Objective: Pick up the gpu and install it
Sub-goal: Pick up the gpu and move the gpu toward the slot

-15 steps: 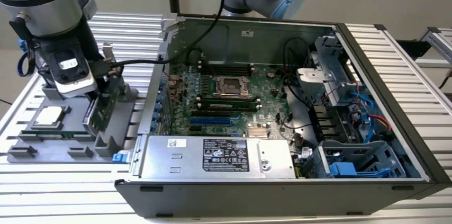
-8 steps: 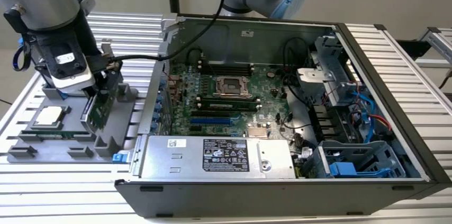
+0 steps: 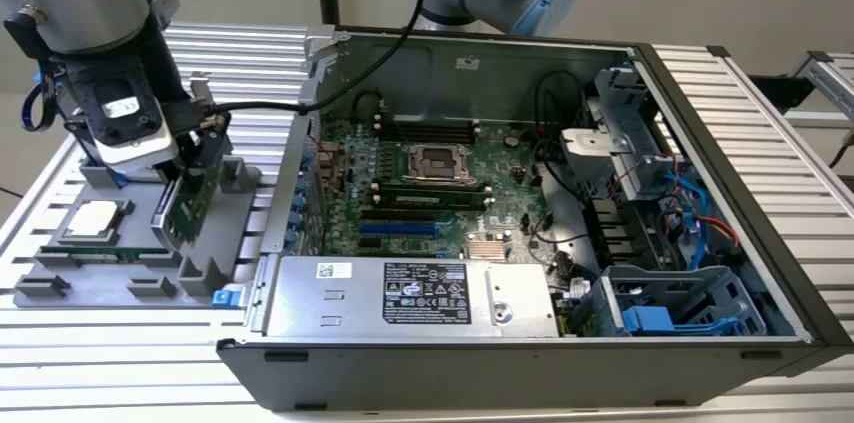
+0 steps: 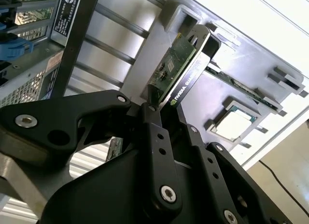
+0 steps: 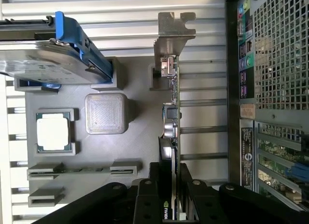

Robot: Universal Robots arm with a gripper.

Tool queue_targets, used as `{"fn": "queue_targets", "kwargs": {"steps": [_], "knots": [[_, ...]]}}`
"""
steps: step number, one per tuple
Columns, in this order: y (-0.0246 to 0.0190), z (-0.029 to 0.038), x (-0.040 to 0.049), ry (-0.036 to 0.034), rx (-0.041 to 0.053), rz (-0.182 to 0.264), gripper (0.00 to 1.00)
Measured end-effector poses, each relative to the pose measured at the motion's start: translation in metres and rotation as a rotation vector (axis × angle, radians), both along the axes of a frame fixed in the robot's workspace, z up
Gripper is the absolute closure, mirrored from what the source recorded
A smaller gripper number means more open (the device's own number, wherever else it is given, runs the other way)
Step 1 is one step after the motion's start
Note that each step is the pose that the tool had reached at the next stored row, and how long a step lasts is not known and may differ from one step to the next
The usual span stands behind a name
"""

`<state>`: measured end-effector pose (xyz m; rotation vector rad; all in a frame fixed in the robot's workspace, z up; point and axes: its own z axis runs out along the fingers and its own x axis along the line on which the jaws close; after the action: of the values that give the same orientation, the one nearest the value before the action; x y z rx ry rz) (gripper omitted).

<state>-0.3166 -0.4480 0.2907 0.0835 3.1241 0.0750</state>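
The gpu (image 3: 186, 206) is a green card with a black cooler. It stands on edge at its holder on the grey tray (image 3: 134, 288), at the exterior view's left. My gripper (image 3: 180, 168) comes down on it from above and is shut on its upper edge. In the first wrist view the black fingers (image 5: 161, 185) clamp both faces of the gpu (image 5: 170, 118), and its silver end bracket (image 5: 173, 33) sticks out at the far end. The second wrist view shows the gpu (image 4: 176, 72) reaching out from the gripper (image 4: 157, 105) over the tray.
The open computer case (image 3: 747, 273) with its motherboard (image 3: 441, 183) lies right beside the tray, its metal wall (image 3: 287, 193) close to the card. On the tray sit a processor (image 3: 94, 220), a memory stick (image 3: 107, 253) and a hard drive with a blue frame (image 5: 48, 50).
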Motion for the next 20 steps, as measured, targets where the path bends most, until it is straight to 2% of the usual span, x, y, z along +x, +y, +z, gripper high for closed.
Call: {"fn": "queue_targets", "kwargs": {"steps": [10,20], "knots": [[0.0000,0.0018,0.0000,0.0001,-0.0001,0.000,1.00],[0.0000,0.0143,0.0000,0.0000,0.0000,0.000,1.00]]}}
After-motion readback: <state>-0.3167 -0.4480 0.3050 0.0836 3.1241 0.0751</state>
